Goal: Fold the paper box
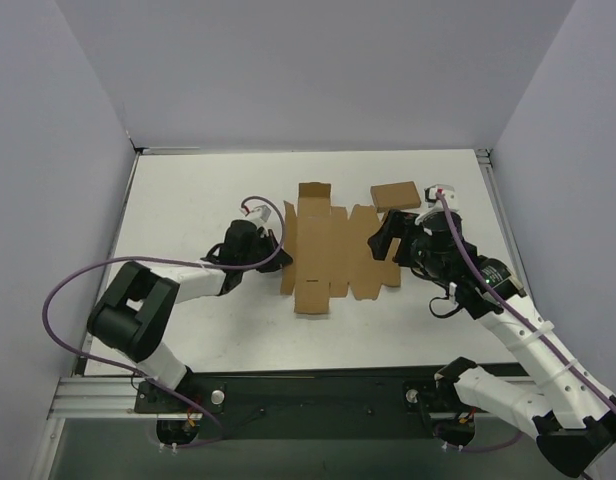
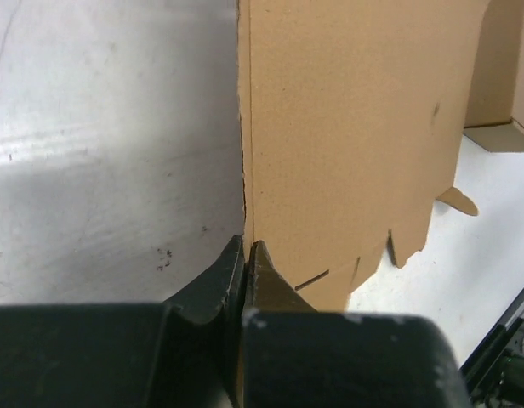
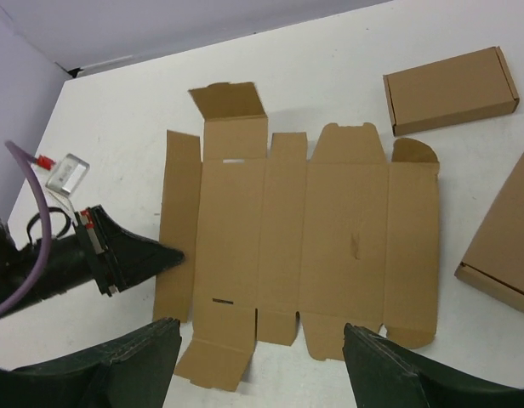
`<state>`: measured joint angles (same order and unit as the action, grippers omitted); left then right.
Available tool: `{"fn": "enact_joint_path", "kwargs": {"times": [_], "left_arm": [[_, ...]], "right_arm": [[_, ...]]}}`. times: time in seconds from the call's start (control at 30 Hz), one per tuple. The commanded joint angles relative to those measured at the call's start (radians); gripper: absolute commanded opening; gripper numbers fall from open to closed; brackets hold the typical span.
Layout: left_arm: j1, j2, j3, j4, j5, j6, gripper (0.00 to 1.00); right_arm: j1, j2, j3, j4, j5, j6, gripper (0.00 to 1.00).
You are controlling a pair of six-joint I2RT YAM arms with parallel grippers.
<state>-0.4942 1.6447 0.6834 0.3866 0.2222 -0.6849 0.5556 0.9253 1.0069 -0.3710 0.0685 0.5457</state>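
Observation:
The paper box [image 1: 333,255] is a flat brown die-cut sheet lying open mid-table, its flaps and tabs spread out [image 3: 321,238]. My left gripper [image 1: 276,250] sits at the sheet's left edge, and in the left wrist view its jaws [image 2: 247,246] are pressed together on that edge of the cardboard [image 2: 355,127]. The right wrist view shows the left fingertips [image 3: 164,255] meeting the narrow left flap. Above the sheet's right side hovers my right gripper [image 1: 383,243], its fingers [image 3: 134,361] spread wide with nothing between them.
A small closed brown box [image 1: 395,194] lies behind the sheet's right end [image 3: 449,89]. Another brown box [image 3: 504,246] lies at the right of the right wrist view. Grey walls bound the table on three sides.

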Motion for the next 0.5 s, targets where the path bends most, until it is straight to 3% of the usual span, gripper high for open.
{"fn": "enact_joint_path", "kwargs": {"times": [0.0, 0.07, 0.2, 0.33, 0.37, 0.47], "left_arm": [[0.011, -0.153, 0.149, -0.159, 0.066, 0.249, 0.00], [0.032, -0.216, 0.255, -0.296, 0.112, 0.312, 0.00], [0.080, -0.276, 0.454, -0.533, 0.366, 0.438, 0.00], [0.117, -0.269, 0.669, -0.936, 0.448, 0.666, 0.00], [0.126, -0.263, 0.697, -0.987, 0.471, 0.749, 0.00], [0.143, -0.267, 0.755, -1.086, 0.529, 0.811, 0.00]], "right_arm": [[-0.008, 0.009, 0.082, -0.006, -0.132, -0.145, 0.79], [-0.006, 0.023, 0.116, -0.006, -0.188, -0.191, 0.79], [-0.006, 0.047, 0.219, -0.012, -0.312, -0.288, 0.80], [-0.008, 0.061, 0.341, -0.023, -0.415, -0.394, 0.82], [-0.008, 0.063, 0.384, -0.022, -0.427, -0.409, 0.82], [-0.006, 0.067, 0.467, -0.028, -0.525, -0.472, 0.85]]}}
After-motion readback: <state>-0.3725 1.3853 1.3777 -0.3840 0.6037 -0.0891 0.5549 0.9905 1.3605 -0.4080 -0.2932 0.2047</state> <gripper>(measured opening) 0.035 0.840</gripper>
